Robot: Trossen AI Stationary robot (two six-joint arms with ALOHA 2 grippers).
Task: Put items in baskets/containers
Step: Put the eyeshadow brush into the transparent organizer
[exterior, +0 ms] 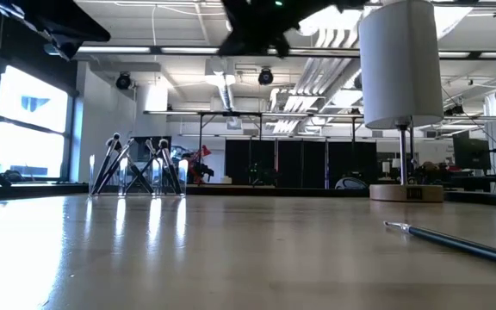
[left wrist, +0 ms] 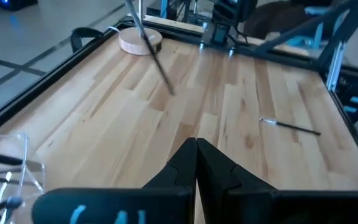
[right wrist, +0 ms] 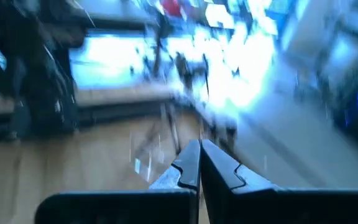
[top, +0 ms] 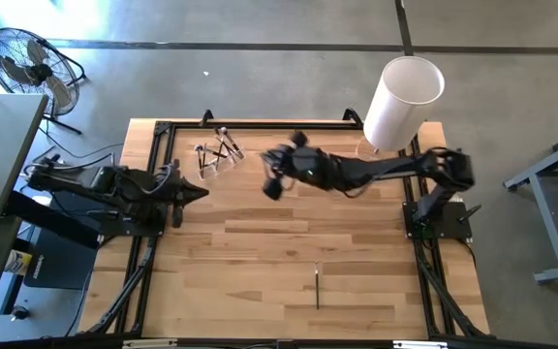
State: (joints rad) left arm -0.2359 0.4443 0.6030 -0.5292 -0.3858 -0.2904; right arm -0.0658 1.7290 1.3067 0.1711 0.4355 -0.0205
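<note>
A clear cup (top: 217, 155) stands at the table's far left with several dark brushes leaning in it; it also shows in the low view (exterior: 136, 168). One dark brush (top: 318, 286) lies flat near the table's near edge, and shows in the low view (exterior: 463, 243). My right gripper (top: 272, 187) is shut, high above the table's middle, right of the cup. A thin dark brush (left wrist: 157, 62) slants in the air below it. My left gripper (top: 200, 192) is shut and empty at the left, near the cup. My right gripper is shut (right wrist: 199, 149) on what looks like a thin brush. The place of contact is blurred in its own wrist view and lies outside the left wrist view. The brush's shaft (left wrist: 160, 68) slants down below the gripper, clear of the table.
A tall white cylinder (top: 403, 102) on a round wooden base (left wrist: 140, 41) stands at the far right corner. Black rails (top: 153, 165) run along the table's left and right sides. Bare wood lies between the cup and the lying brush.
</note>
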